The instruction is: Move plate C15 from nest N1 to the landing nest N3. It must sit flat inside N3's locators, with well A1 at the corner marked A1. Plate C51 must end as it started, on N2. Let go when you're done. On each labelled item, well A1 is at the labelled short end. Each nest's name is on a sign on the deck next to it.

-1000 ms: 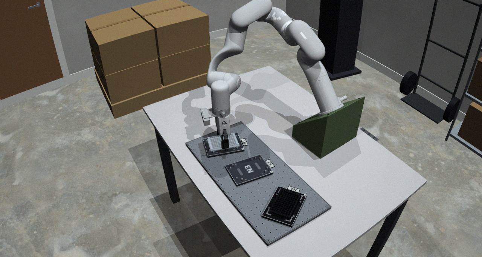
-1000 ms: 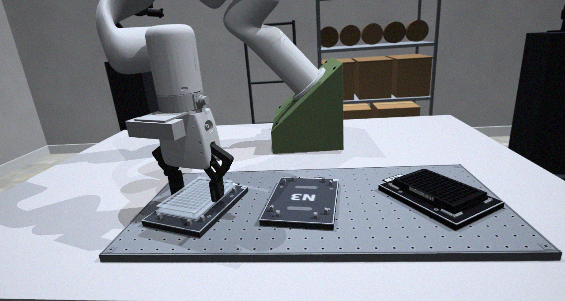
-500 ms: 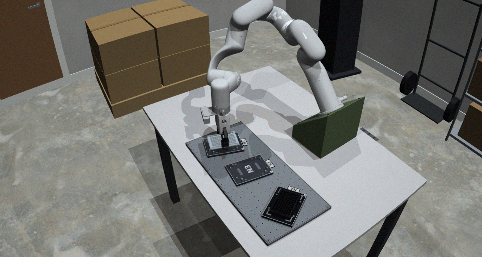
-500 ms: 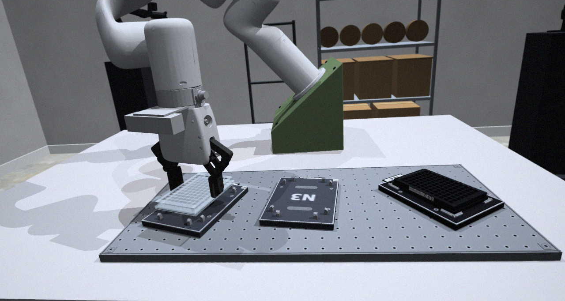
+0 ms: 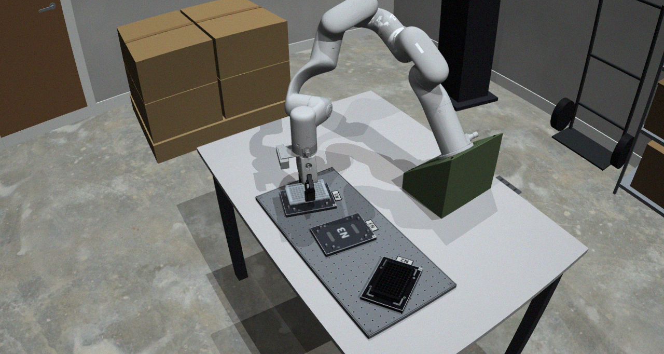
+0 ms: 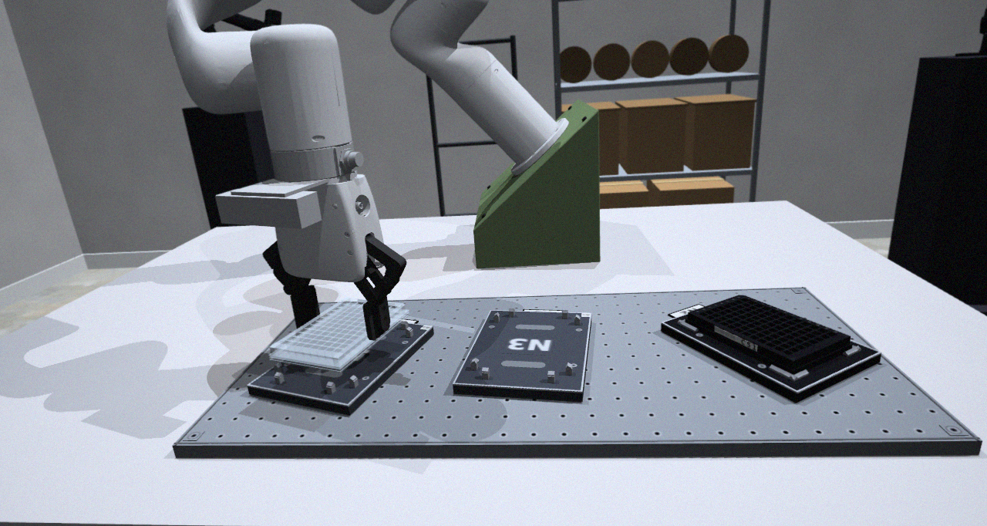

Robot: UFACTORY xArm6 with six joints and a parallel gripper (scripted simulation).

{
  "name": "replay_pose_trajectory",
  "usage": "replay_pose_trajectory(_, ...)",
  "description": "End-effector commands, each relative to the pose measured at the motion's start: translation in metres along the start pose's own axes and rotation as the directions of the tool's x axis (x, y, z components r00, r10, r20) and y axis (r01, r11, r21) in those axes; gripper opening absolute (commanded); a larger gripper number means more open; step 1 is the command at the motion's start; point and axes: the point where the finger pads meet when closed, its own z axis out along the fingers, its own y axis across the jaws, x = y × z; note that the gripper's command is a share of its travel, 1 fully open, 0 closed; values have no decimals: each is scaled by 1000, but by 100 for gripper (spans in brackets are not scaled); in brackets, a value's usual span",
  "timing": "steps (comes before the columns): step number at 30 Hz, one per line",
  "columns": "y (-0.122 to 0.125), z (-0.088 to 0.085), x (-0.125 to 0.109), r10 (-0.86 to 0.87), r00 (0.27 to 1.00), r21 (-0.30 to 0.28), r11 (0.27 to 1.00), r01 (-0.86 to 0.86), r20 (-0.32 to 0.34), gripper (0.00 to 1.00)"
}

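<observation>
The clear well plate C15 [image 6: 332, 336] is held a little above nest N1 [image 6: 341, 367], clear of its locators, at the left end of the perforated deck; it also shows in the top view [image 5: 304, 192]. My gripper [image 6: 339, 317] is shut on plate C15 across its width, near its middle. Nest N3 [image 6: 524, 354] lies bare in the middle of the deck, with its name printed on it, and shows in the top view [image 5: 343, 232]. The black plate C51 [image 6: 769, 331] [image 5: 390, 284] sits on nest N2 at the right end.
The arm's green wedge base [image 6: 538, 195] stands behind the deck. Small name signs [image 5: 371, 223] stand beside each nest. Cardboard boxes [image 5: 204, 68], a black cabinet [image 5: 469, 40] and a hand truck [image 5: 603, 96] stand around the table.
</observation>
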Motion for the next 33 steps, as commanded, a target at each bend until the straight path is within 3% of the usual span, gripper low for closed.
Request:
replay_pose_trajectory(1, 0, -3, 2, 1, 1000, 1, 1000, -1, -4, 0)
replay_pose_trajectory(33, 0, -50, 2, 1, 1000, 1, 1000, -1, -4, 0)
